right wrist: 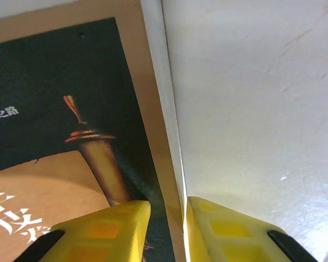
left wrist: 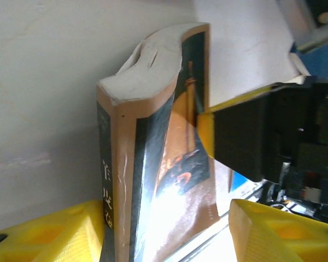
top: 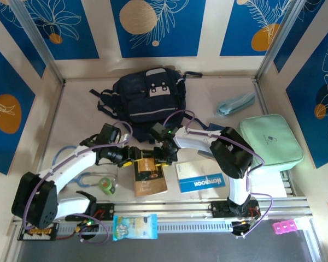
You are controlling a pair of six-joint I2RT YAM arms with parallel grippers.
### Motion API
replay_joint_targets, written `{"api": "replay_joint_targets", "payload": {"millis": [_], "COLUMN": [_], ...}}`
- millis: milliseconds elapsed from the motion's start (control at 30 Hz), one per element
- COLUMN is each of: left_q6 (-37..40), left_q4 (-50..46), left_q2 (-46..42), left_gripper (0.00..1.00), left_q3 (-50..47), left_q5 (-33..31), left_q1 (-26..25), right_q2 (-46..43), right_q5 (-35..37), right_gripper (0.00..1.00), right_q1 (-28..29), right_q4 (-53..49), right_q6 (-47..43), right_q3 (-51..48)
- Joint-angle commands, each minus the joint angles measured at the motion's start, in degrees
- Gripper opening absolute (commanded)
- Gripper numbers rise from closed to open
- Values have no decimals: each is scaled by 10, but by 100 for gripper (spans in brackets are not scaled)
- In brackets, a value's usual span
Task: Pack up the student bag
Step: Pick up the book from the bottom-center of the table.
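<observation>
The student bag (top: 147,98), navy blue with a grey-white front patch, lies at the back middle of the table. A brown book with a dark cover picture (top: 151,180) lies in front of it, between both grippers. My right gripper (top: 161,158) (right wrist: 168,218) is shut on the book's (right wrist: 71,136) long edge, one yellow finger on the cover and one on the far side. My left gripper (top: 135,157) (left wrist: 164,218) is open around the raised book (left wrist: 153,164). Its left finger touches the spine, and its right finger (left wrist: 273,232) stands apart from the cover.
A blue-and-white notebook (top: 199,177) lies right of the book, a mint-green zip case (top: 270,139) at the right, and a light-blue pouch (top: 236,103) behind it. A green tape roll (top: 106,184) and a snack packet (top: 135,226) lie near the front rail.
</observation>
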Motion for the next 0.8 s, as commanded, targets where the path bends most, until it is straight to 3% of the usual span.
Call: {"api": "replay_joint_targets", "payload": {"millis": [0,200,333,567,767], "left_q6": [-13,20,34,34,34], "left_q4": [77,99,89,96,65], "left_q2": [-7,-7,-14,-54,-71], "left_gripper": [59,59,53,28,3], "left_q3": [-20,-25,-24,-33,-8], "left_q5": [77,55,25,-28,-52], "left_q1": [-21,-31,-32,-32,-32], "right_q2": [39,39,39,13,-83], "right_q5": [11,13,19,8,4], "right_gripper": [27,26,25,26,34], "right_q1": [0,-4,-6,-6,-15], "right_q4": [-13,-14,-21,3,32], "right_q6": [9,14,21,22,15], "right_q3": [-19,-25,-26,-35,-54]}}
